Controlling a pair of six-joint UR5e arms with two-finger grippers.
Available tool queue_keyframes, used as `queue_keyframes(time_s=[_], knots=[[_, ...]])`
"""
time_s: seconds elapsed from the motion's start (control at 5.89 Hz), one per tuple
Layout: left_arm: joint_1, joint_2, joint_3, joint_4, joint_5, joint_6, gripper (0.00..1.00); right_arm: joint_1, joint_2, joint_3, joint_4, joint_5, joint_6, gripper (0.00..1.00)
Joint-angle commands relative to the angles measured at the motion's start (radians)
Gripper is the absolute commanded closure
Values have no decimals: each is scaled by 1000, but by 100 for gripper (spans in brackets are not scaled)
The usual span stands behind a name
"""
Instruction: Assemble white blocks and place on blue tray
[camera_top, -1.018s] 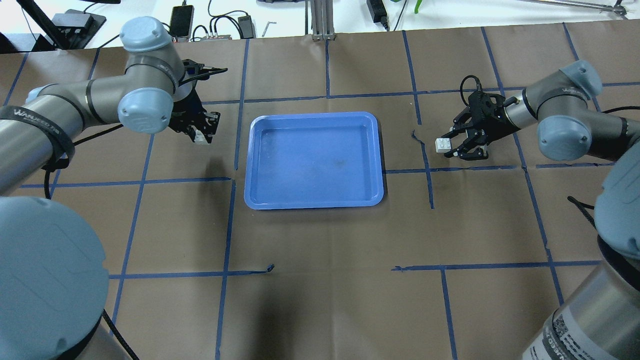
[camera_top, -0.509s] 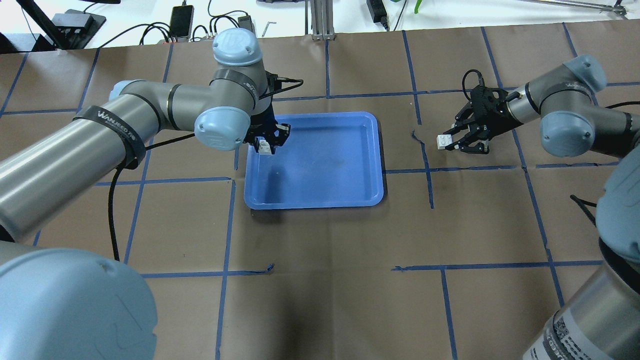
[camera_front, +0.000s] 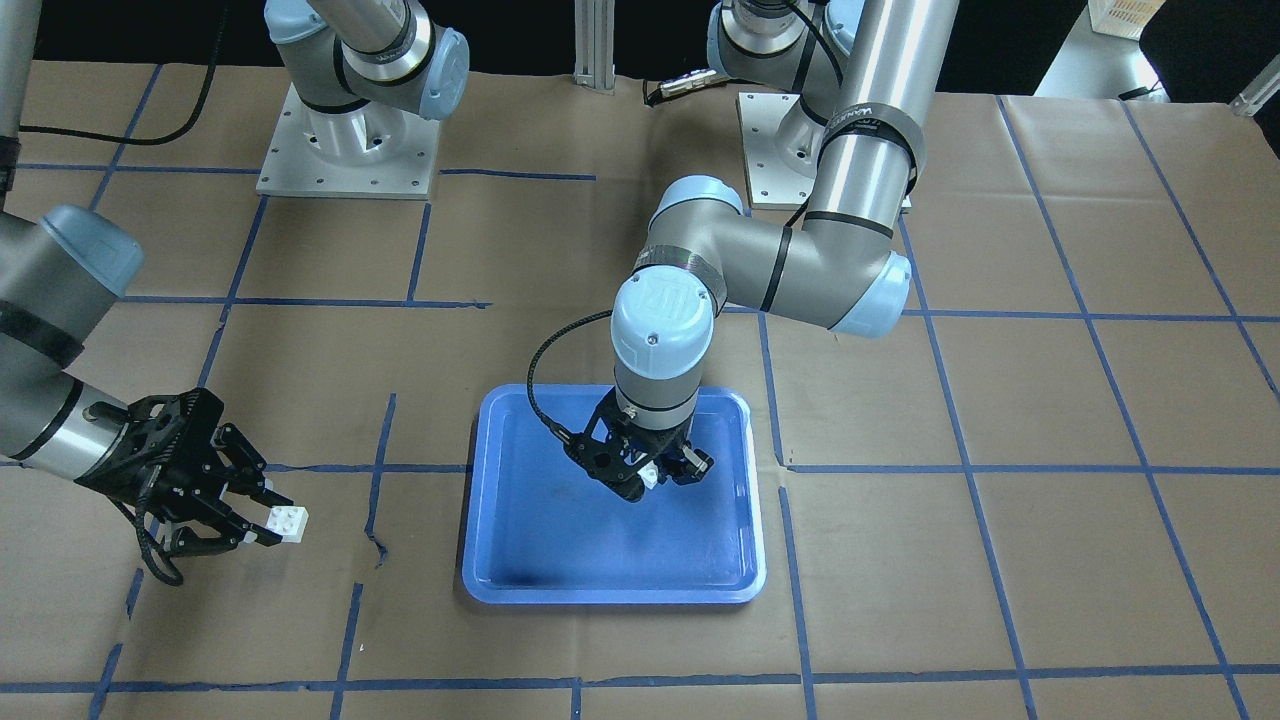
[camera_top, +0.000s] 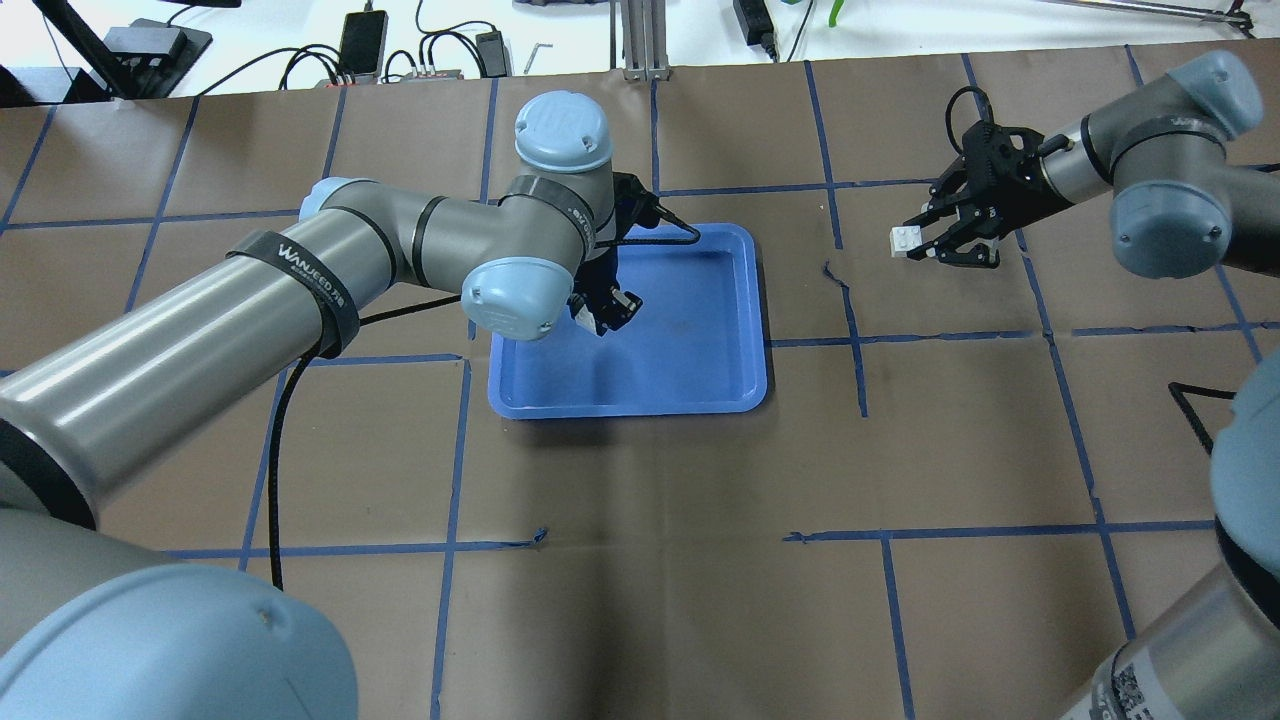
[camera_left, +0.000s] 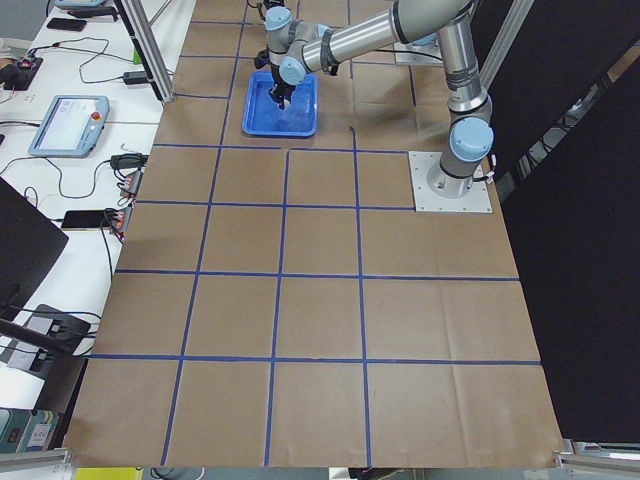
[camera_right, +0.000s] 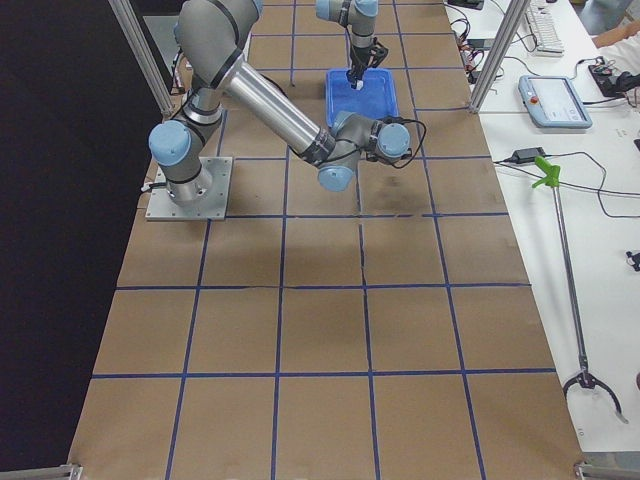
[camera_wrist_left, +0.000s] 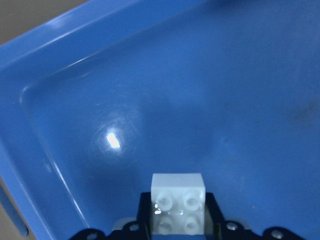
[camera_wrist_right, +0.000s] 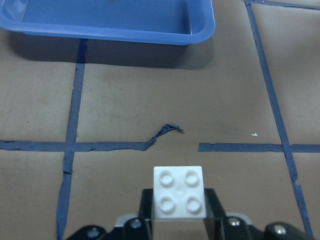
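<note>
Since half a second ago the left arm has swung further in, carrying its left claw (camera_front: 652, 478) from the near-left rim of the blue tray (camera_top: 742, 398) to a spot above the tray's floor, left of centre. The right claw (camera_top: 921, 243) has drifted toward the far side of the desk (camera_top: 650, 580) and stays outside the tray.

Each claw is clamped on one of the white blocks. The left block (camera_wrist_left: 178, 202) sits between the tips with its four studs turned toward the wrist camera and blue tray floor behind it. It seems to hang a little above the floor, though the pictures do not settle whether it touches. The right block (camera_wrist_right: 179, 192) is pinched the same way, studs toward its own camera, over bare brown paper.

The move ahead likely turns on the gap between the blocks. They are well apart, with the tray's right rim and a strip of desk between them. The right block lies to the robot's right of the left one and somewhat further out. Both are square, so neither has a long axis to align; only the studded faces matter.

The left arm reaches across with its wrist pointing steeply down. The right forearm lies low, its claw aimed mostly down, tilted toward the tray.
</note>
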Motion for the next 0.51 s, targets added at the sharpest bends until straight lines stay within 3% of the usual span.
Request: queue_keyframes(time_s=[0.0,0.34], knots=[[-4,-6,-12,6,3,385,97,0,-93,3,105,0,3,72],[-36,-7,-19,15,-5,608,94,2,-182,9,216,-2,3,72]])
